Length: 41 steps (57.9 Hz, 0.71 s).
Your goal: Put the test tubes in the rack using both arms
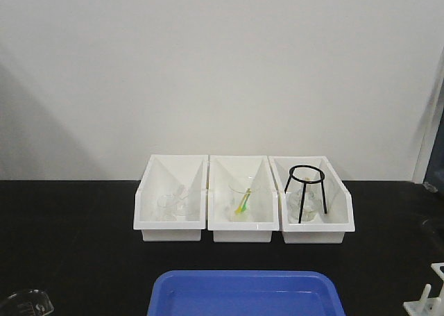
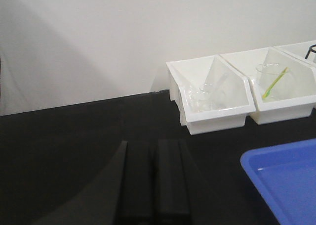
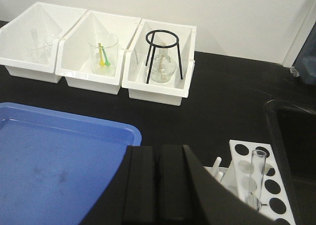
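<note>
While both grippers sit pressed closed and empty, the white holed rack holds one upright clear tube.

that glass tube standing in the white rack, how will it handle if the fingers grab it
The test tube looks like thin clear glass, so probably fragile and slippery under hard black fingers. It stands tall and narrow in one hole of the rack, so it likely tips if nudged sideways, and would roll if laid flat.

Test tube upright in rack, blue tray left, jaws together
</note>
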{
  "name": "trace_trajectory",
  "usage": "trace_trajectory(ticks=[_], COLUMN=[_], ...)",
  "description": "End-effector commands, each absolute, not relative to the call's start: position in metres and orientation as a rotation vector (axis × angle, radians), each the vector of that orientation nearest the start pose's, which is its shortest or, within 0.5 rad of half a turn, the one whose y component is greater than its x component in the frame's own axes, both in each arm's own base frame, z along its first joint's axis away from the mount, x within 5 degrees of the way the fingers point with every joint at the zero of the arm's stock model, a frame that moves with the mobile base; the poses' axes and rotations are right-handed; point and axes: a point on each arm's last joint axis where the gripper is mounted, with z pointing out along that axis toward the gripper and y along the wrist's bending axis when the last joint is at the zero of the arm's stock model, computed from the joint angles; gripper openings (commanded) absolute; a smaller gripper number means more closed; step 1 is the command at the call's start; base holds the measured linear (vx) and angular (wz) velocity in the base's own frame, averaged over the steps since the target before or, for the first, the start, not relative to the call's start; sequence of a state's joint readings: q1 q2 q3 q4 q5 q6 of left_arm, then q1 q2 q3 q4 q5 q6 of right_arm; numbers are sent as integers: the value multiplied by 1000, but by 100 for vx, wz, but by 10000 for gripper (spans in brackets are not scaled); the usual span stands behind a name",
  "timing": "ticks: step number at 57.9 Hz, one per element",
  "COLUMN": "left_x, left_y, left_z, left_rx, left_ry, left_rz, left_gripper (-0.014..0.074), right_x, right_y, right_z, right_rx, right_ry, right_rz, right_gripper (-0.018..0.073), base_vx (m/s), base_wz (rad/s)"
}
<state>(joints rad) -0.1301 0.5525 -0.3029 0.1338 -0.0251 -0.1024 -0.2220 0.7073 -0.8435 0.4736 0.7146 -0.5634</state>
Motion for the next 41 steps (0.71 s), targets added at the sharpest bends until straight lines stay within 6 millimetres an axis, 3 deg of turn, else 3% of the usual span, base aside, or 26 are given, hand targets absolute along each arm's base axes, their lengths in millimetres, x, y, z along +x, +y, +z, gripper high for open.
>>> trace_trajectory(ticks=[1,7,13,41], left_x=[95,73,63,56], left_y=[-15,-13,-11,-8], left_z=[257,221,201,194], left_rx=[155,137,115,103], left_ry=[1551,1488,1471,1529], left_rz=[-93,-119,-132,-110], left_gripper=[-15,-15,-15,-15], right_x=[133,133,133,133], right_y=[-3,-3,-3,-3], right_z=[392,392,392,392], right_rx=[-135,-135,-135,-135], right_ry=[1881,1881,1881,1882], right_rz=[20,20,20,20], right_gripper=[-7,-7,-7,-7], base_vx=[0,0,0,0], base_wz=[0,0,0,0])
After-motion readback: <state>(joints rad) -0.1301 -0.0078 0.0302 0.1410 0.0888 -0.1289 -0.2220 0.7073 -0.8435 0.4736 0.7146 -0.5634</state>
